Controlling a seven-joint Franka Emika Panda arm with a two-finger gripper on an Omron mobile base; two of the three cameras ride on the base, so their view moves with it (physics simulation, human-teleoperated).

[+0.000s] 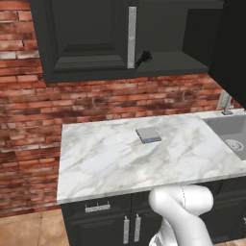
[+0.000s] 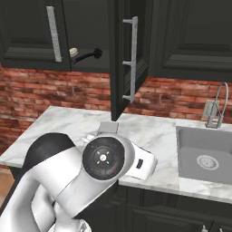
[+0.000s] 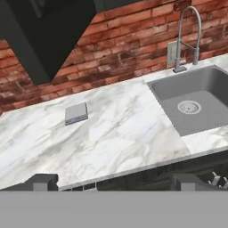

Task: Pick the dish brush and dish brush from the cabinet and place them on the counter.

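The black wall cabinet [image 1: 86,38] has one door [image 2: 118,54] swung open, edge-on in the right base view. On its dark shelf lies the black dish brush [image 1: 144,58] [image 2: 89,55], and a small cream-beige round head [image 2: 72,51] of the other dish brush shows just left of it. Below spreads the white marble counter [image 1: 105,163] [image 3: 116,133]. My gripper [image 3: 118,181] is open with nothing between its fingers. It hovers off the counter's front edge, far below the shelf.
A flat grey square pad [image 1: 148,135] [image 3: 76,113] lies mid-counter. The grey sink [image 3: 196,102] [image 2: 204,154] with its tall faucet [image 3: 187,35] is at the right. A brick wall runs behind. Low black cupboards [image 1: 110,221] sit under the counter.
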